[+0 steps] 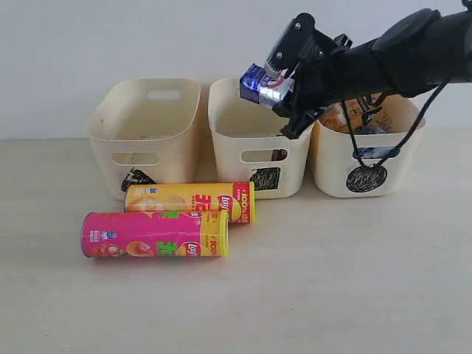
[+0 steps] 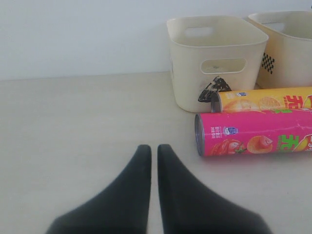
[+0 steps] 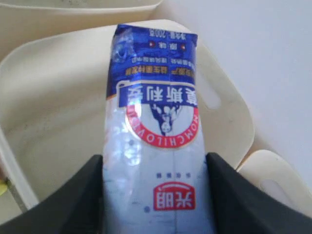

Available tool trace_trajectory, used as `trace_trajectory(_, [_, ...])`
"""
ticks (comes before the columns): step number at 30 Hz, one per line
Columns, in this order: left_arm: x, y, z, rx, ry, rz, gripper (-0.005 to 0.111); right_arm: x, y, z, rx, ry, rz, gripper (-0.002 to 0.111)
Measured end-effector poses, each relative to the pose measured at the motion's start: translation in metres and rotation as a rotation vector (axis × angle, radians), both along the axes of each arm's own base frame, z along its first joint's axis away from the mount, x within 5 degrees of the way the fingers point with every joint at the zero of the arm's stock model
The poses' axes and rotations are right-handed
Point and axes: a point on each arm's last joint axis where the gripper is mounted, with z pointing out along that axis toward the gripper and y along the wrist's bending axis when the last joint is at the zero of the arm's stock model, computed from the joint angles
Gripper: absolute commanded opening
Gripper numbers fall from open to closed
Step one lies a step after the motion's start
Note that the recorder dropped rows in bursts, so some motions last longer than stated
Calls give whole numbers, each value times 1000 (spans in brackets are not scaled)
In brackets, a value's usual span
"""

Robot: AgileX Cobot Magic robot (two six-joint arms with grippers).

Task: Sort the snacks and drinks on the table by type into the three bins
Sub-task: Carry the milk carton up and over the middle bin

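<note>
We see the right tool (image 1: 286, 80) gripping the blue-and-white carton (image 1: 259, 82) at upper centre, above the middle bin (image 1: 243, 136). The left tool (image 2: 153, 161) is clenched over the desk (image 2: 73, 126); the pink tube (image 1: 155, 234) and yellow tube (image 1: 188, 201) lie at lower left.
</note>
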Motion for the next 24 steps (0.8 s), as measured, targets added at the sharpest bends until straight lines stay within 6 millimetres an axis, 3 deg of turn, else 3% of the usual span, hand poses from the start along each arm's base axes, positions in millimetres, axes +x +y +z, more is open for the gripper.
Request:
trace_trajectory(10, [0, 0, 0, 0, 0, 0, 4, 33, 10, -16, 89, 15, -68, 0])
trace_trajectory(20, [0, 0, 0, 0, 0, 0, 4, 42, 9, -39, 94, 47, -116, 0])
trace_trajectory(24, [0, 0, 0, 0, 0, 0, 4, 43, 9, -42, 91, 48, -122, 12])
